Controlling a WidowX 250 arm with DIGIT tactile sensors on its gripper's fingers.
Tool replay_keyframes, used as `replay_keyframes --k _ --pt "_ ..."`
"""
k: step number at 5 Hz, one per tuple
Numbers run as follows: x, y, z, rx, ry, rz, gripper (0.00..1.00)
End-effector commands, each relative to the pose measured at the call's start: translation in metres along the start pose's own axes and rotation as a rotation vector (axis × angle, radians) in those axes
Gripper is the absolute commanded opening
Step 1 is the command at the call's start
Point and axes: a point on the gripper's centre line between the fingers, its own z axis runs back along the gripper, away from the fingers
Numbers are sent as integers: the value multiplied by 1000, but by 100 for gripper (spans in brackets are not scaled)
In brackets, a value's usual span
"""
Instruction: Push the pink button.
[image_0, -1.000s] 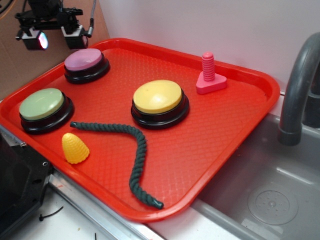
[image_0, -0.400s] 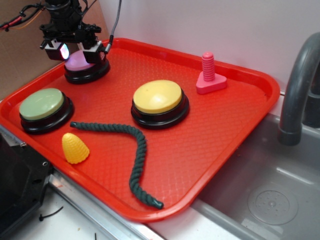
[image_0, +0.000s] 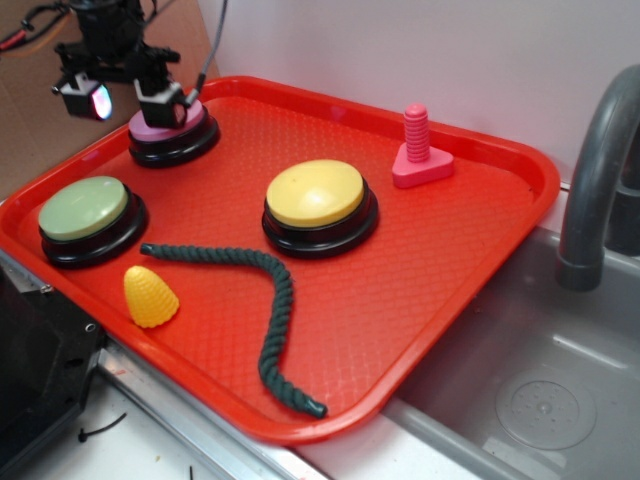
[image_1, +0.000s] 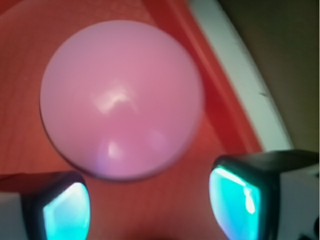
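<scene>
Gripper (image_0: 125, 98) over pink button (image_0: 172, 128), jaws wide, holding nothing.
Button lies below and slightly ahead of fingertips (image_1: 62, 210) (contact not discernible); dome centre off-axis.

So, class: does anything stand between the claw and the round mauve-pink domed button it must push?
Nothing visible does. The claw hangs at the round mauve-pink domed button, with no other object between them.

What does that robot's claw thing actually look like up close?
The gripper is a black frame with thin cables, some black, some reddish, trailing off it. Its two fingers are blocky, with black bodies and whitish brackets, and their inner pads glow turquoise in the wrist view.
</scene>
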Motion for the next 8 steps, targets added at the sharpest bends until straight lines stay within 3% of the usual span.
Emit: replay_keyframes --k 1,8 --pt "13 16 44 -6 -63 32 100" --pt "-1 2 85 9 -107 10 100"
